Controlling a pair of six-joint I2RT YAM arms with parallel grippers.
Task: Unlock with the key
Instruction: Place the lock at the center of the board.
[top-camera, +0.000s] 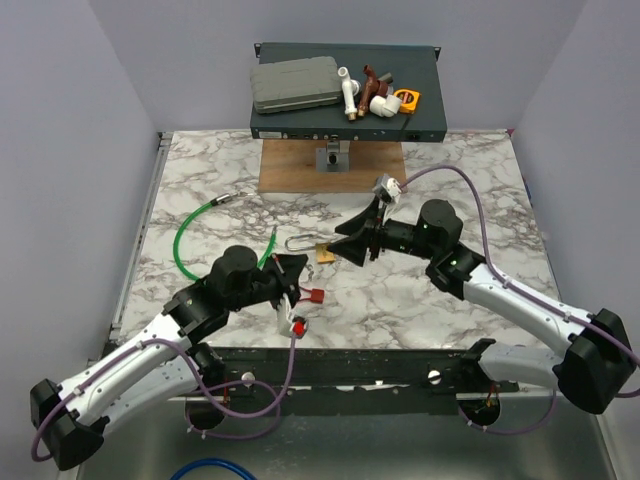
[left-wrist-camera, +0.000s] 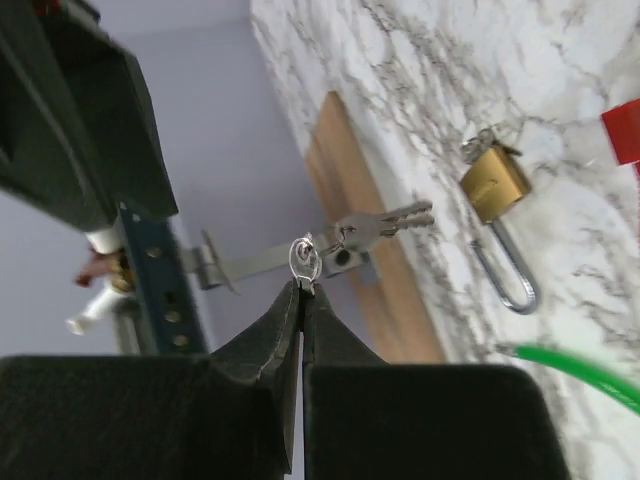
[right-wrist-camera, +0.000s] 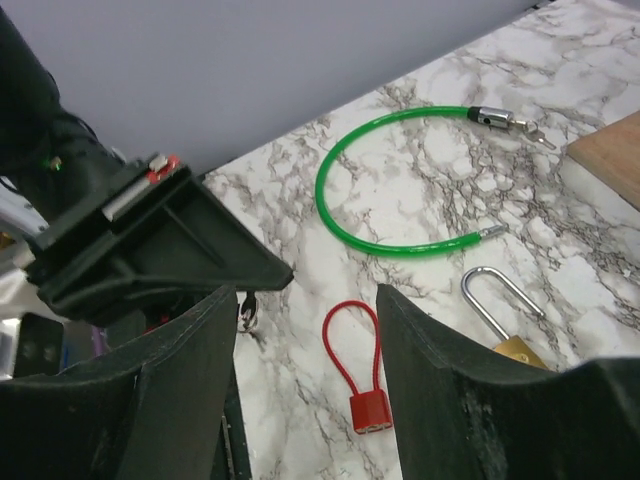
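No text, label or number is legible (in any view)

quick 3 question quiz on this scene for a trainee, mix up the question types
1. True or false: the right gripper is shut on the padlock.
2. What holds the key ring? A) the left gripper B) the right gripper C) nothing, it lies on the table
3. Fill in: the cable lock lying in a wide open arc is ____ in colour.

Key
1. False: it is open and holds nothing.
2. A
3. green
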